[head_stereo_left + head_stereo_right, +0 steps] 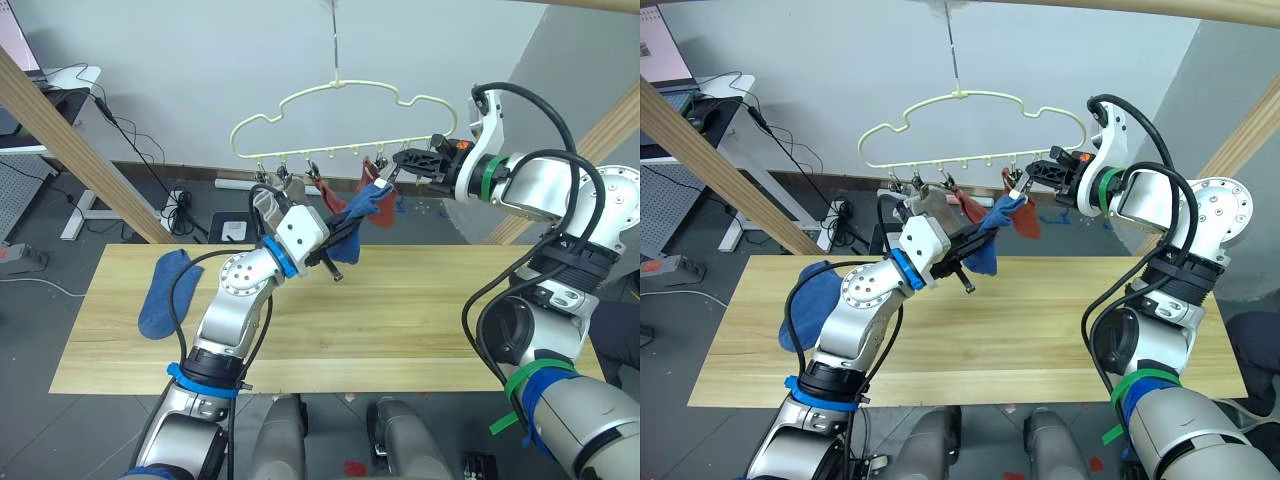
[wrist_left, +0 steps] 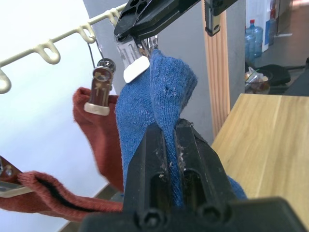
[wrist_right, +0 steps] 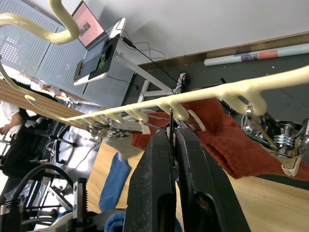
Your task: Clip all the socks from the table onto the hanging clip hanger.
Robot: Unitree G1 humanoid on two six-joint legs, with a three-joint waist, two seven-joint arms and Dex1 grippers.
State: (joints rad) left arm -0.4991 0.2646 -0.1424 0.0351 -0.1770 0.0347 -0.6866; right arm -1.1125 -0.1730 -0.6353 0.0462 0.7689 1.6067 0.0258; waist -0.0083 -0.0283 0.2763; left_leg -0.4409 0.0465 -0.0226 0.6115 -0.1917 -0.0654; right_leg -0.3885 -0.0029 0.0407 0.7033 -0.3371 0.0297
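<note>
Light wooden bench carries 1 blue sock at its left end. Above it, the left hand is clenched on another blue sock, lifted to the clip hanger, where the right hand pinches a clip. 2 rust-red socks hang there.

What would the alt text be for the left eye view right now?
The left tool holds a blue sock up to the pale-yellow clip hanger, where the right tool squeezes a clip. Rust-red socks already hang there; another blue sock lies on the wooden table.
</note>
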